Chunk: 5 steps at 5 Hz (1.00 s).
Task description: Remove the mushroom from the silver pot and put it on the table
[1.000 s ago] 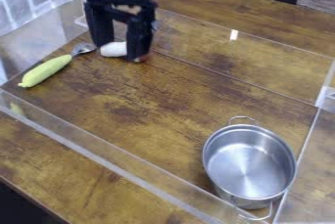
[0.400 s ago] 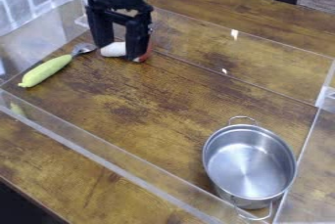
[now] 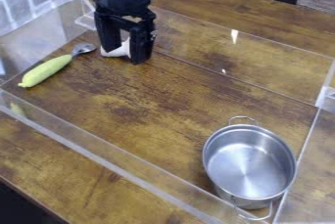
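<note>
The mushroom (image 3: 116,48) lies on its side on the table (image 3: 170,86) at the far left; its white stem shows between the fingers and the cap is mostly hidden behind the right finger. My gripper (image 3: 120,48) points straight down, open, with one finger on each side of the mushroom and not closed on it. The silver pot (image 3: 220,142) stands at the near right corner, far from the gripper, with nothing inside it.
A utensil with a yellow-green handle lies left of the gripper near the left wall. Its small grey head (image 3: 82,50) rests just left of the mushroom. Clear acrylic walls (image 3: 105,155) ring the work area.
The open gripper has sunk a little and shifted slightly away from the camera, so its fingers now straddle the mushroom lower down. The mushroom, utensil and pot have not moved.
</note>
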### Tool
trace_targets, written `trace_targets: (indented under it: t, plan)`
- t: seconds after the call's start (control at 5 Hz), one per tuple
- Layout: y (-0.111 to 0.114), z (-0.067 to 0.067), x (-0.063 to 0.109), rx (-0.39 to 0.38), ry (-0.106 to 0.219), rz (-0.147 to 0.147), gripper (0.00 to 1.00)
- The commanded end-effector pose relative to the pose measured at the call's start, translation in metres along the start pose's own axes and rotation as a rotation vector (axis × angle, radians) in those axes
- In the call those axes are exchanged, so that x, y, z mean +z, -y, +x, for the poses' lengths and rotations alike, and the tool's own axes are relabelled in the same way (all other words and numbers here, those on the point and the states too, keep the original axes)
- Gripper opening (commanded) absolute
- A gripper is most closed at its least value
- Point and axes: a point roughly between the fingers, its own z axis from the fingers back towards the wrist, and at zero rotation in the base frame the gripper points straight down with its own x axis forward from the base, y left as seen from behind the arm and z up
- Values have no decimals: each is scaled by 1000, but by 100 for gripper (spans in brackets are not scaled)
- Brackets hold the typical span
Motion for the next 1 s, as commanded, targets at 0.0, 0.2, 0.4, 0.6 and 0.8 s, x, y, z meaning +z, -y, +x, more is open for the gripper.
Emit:
trace_targets:
  t: [0.0, 0.2, 0.4, 0.6, 0.8]
  plan:
    - [0, 2, 10, -75, 54, 14, 100]
    - [2, 1, 3, -142, 61, 10, 100]
    - [0, 6, 4, -139, 64, 8, 100]
    - [-3, 11, 4, -134, 64, 7, 100]
    - [-2, 17, 4, -120, 68, 8, 100]
